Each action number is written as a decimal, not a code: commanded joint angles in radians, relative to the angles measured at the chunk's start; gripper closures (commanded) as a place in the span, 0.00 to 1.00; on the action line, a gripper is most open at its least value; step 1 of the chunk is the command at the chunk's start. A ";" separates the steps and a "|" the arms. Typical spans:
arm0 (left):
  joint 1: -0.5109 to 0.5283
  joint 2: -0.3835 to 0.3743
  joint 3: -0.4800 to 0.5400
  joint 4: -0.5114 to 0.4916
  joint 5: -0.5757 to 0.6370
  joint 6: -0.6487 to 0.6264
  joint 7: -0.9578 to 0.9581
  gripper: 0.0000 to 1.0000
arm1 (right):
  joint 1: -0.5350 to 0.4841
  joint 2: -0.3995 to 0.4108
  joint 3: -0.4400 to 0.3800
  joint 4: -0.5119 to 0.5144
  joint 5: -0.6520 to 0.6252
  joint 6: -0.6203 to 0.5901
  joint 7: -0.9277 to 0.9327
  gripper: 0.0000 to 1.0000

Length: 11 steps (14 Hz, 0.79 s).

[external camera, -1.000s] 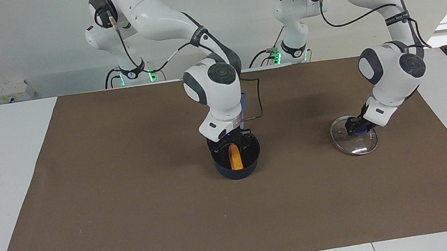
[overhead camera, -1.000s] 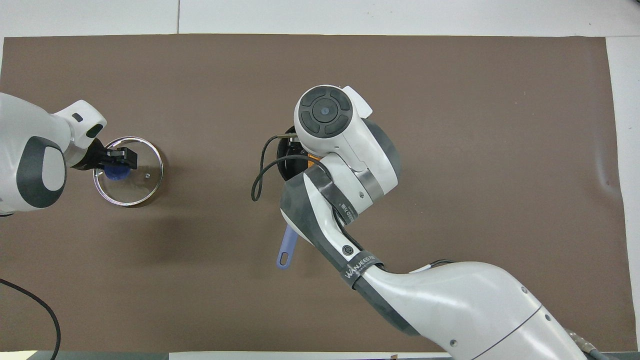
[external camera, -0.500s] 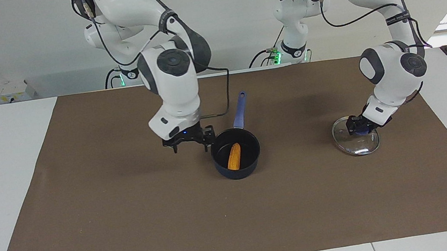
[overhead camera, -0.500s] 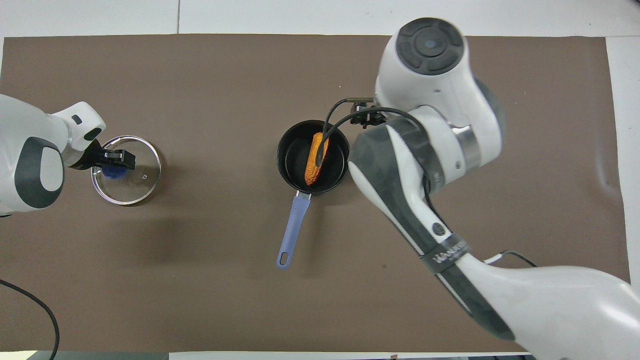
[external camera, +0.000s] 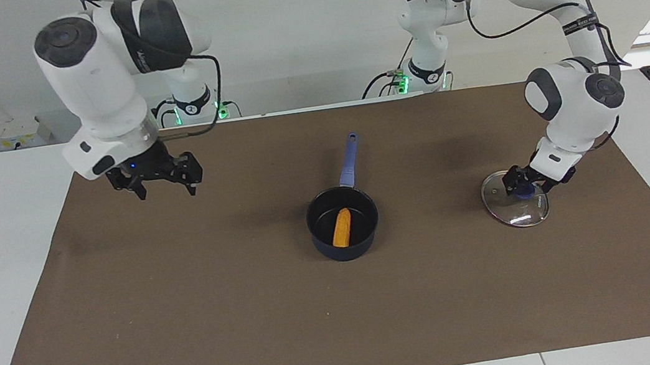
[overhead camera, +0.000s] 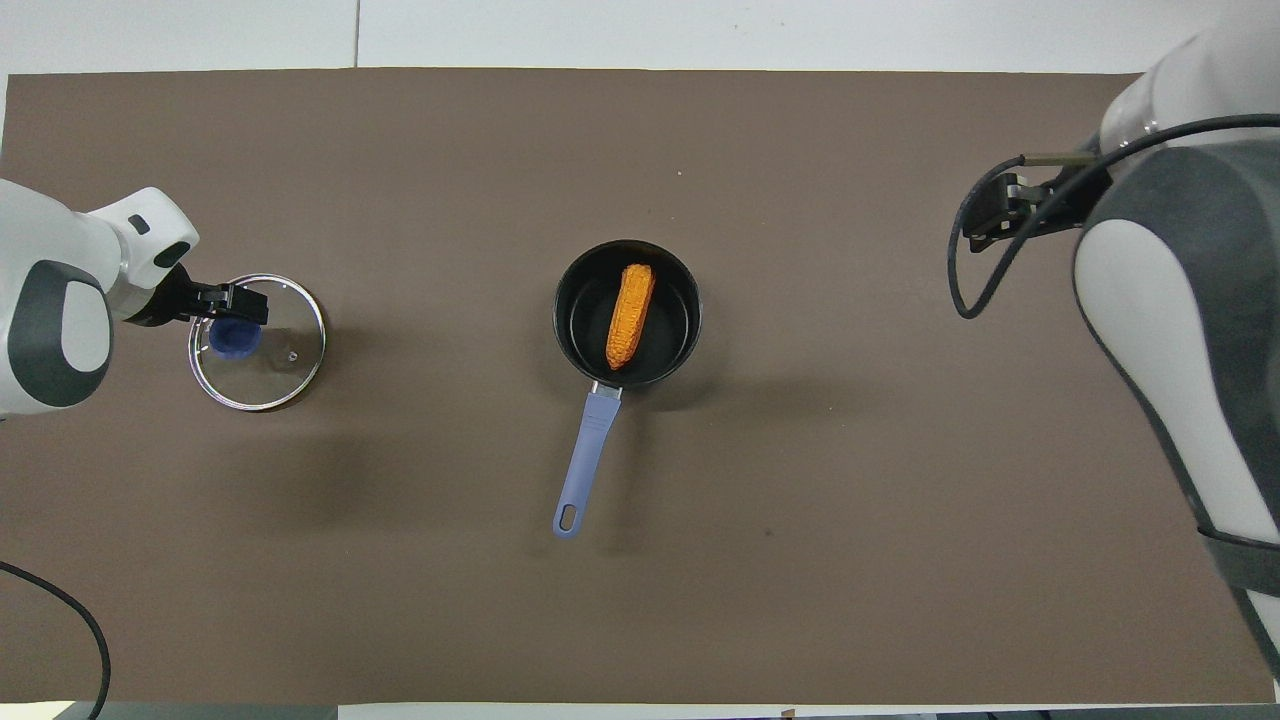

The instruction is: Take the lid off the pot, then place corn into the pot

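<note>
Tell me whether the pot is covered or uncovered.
Uncovered. The pot stands open with the corn lying inside it; the lid rests flat on the mat toward the left arm's end of the table, under the left hand.

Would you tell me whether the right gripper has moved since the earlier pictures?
Yes. The right gripper has risen from the pot and swung toward the right arm's end of the table.

Corn [external camera: 342, 228] lies inside the uncovered navy pot [external camera: 346, 247] at mid-desk, handle toward the robots. Glass lid [external camera: 516, 206] lies flat toward the left arm's end.
</note>
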 commanded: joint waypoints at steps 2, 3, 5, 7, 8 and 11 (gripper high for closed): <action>-0.016 -0.022 0.004 0.231 0.019 -0.263 -0.069 0.00 | -0.038 -0.099 0.009 -0.105 0.017 -0.055 -0.050 0.00; -0.016 -0.025 0.002 0.288 0.021 -0.326 -0.090 0.00 | -0.057 -0.135 0.009 -0.168 0.017 -0.052 -0.066 0.00; -0.029 -0.060 -0.001 0.359 0.022 -0.450 -0.104 0.00 | -0.067 -0.194 0.009 -0.272 0.015 -0.020 -0.078 0.00; -0.039 -0.132 -0.004 0.353 0.027 -0.510 -0.107 0.00 | -0.082 -0.194 0.007 -0.279 0.003 0.003 -0.125 0.00; -0.042 -0.152 -0.004 0.354 0.028 -0.542 -0.108 0.00 | -0.113 -0.190 0.007 -0.279 0.003 0.058 -0.167 0.00; -0.056 -0.211 -0.005 0.328 0.042 -0.596 -0.109 0.00 | -0.156 -0.189 0.007 -0.282 0.005 0.057 -0.228 0.00</action>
